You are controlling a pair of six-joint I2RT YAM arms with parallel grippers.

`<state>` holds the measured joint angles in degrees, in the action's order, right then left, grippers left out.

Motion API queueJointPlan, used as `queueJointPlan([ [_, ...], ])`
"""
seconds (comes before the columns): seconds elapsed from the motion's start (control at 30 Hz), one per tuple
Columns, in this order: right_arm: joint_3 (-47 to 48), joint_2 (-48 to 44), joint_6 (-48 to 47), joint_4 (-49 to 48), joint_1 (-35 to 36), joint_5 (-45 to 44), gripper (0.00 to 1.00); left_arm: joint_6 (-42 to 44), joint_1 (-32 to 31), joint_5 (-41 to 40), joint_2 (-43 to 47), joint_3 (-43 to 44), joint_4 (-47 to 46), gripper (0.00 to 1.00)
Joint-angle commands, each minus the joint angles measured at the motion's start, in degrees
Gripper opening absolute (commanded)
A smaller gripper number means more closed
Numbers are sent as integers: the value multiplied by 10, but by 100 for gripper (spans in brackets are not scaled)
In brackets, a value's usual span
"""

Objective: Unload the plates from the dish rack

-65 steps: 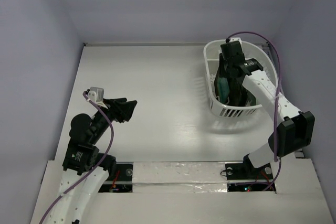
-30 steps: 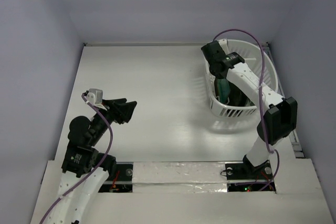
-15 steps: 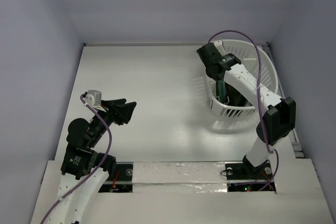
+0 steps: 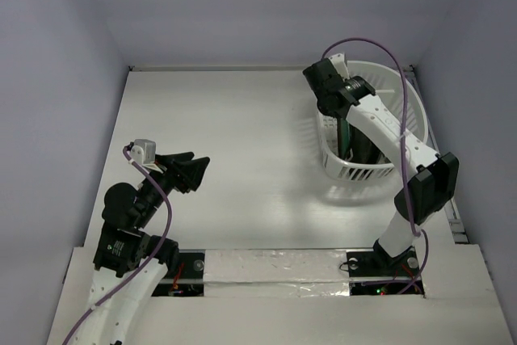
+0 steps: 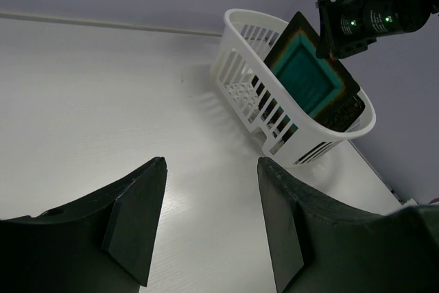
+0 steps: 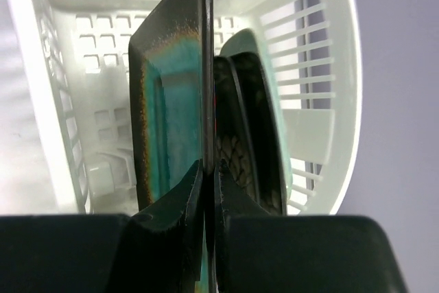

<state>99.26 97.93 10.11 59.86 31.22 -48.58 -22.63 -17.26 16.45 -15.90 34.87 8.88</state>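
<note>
The white dish rack stands at the table's far right; it also shows in the left wrist view and the right wrist view. My right gripper is shut on the rim of the dark plate with the teal centre, held on edge and lifted partly above the rack. Behind it black patterned plates and a pale mint-green plate stand in the rack. My left gripper is open and empty, low over the table's left side.
Purple-grey walls close in the table on three sides. A taped strip runs along the near edge between the arm bases. A purple cable loops over the right arm above the rack.
My right gripper has swung from over the rack's middle to its left rim and lifted the teal-centred plate partly out. The left arm has barely moved.
</note>
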Motion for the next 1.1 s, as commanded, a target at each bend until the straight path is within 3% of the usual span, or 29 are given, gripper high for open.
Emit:
queueJointPlan([
  [0.0, 55, -51, -21, -22, 5, -87, 0, 0, -2, 1, 4, 1, -23, 53],
  [0.53, 135, -181, -11, -110, 5, -106, 0, -1, -2, 1, -2, 0, -23, 53],
  [0.63, 119, -228, 3, -143, 5, -54, 0, -1, -2, 1, -4, 0, -24, 53],
  [0.77, 53, -287, 46, -245, 5, 100, 0, -1, -2, -1, -4, -1, -24, 53],
  [0.8, 36, -296, 58, -266, 5, 173, 0, -2, -2, 0, -4, -1, -23, 52],
  [0.9, -20, -275, 124, -345, 11, 305, 0, -2, -2, -3, -4, 0, -22, 52],
  [1.07, -86, -213, 197, -499, 49, 385, 0, -2, -2, -11, -2, 1, -19, 52],
])
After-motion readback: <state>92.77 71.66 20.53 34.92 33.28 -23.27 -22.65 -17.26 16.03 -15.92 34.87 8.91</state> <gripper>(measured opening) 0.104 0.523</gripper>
